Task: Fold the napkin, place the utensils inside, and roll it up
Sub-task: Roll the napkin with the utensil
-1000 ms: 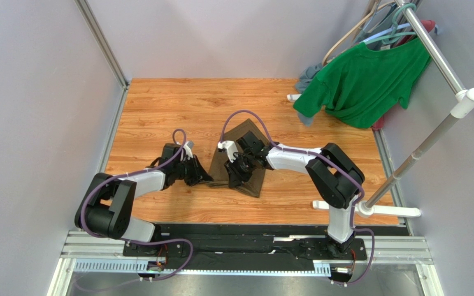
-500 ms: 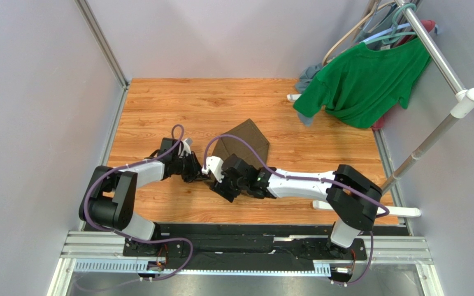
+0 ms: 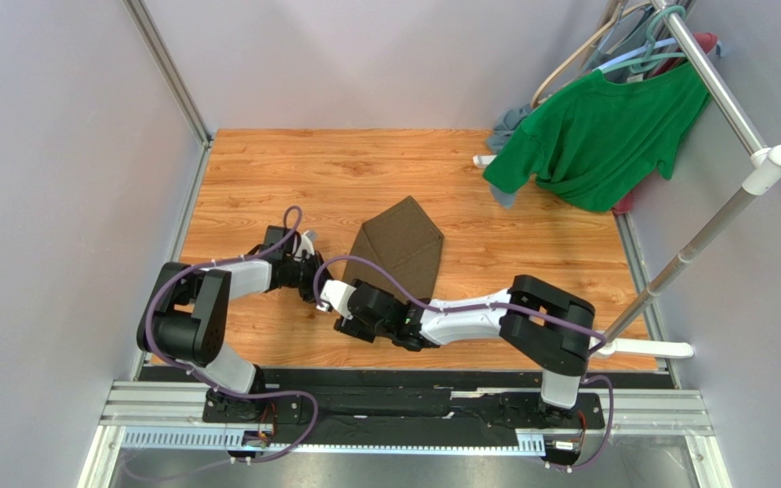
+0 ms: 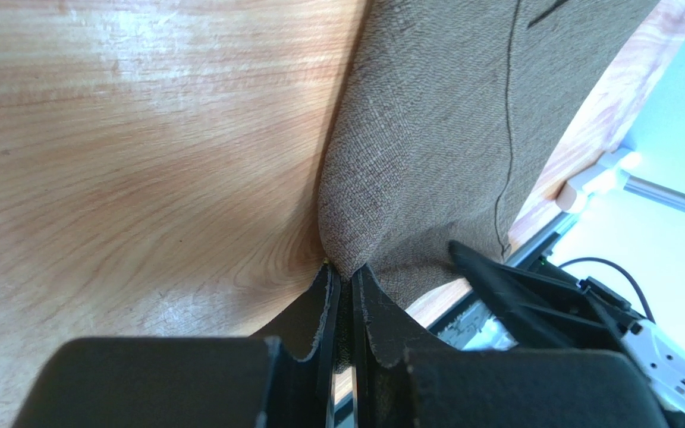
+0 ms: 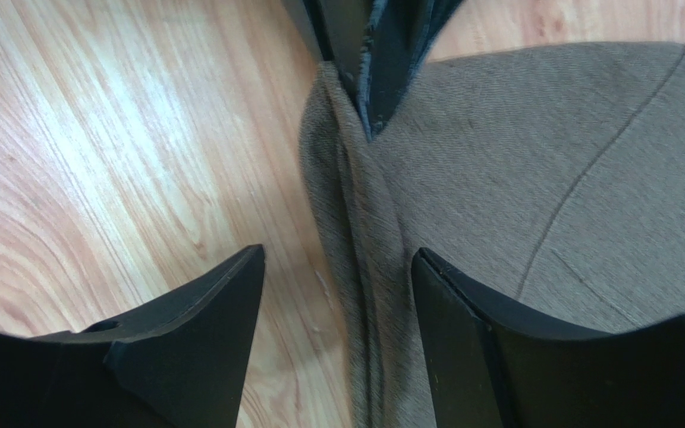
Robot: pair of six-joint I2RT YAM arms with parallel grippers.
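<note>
Wood-grain worktop (image 3: 262, 183) fills a grey-walled bay, with a clothes rail (image 3: 715, 81) along its right edge carrying a green T-shirt (image 3: 598, 137). The napkin (image 3: 402, 244) lies about the middle of the worktop, flat over most of its area and already showing an angled, part-folded outline with a point toward the far edge. Its near-left corner is drawn up into a narrow ridge.

The left gripper (image 4: 342, 276) has its fingers pressed together on that corner, and the cloth rises straight out of the pinch. The right gripper (image 5: 337, 259) sits just beside it, low over the wood, jaws spread wide to either side of the ridge and gripping nothing. No cutlery shows in any view.

The folding step looks to be in hand, not finished: one corner is held and the other arm is placed for a grasp. The next move probably calls for the right jaws to close on the bunched edge or reach a neighbouring corner, so both arms can carry the cloth over together. The ridge is thin and soft, so a shallow bite could slip off.
</note>
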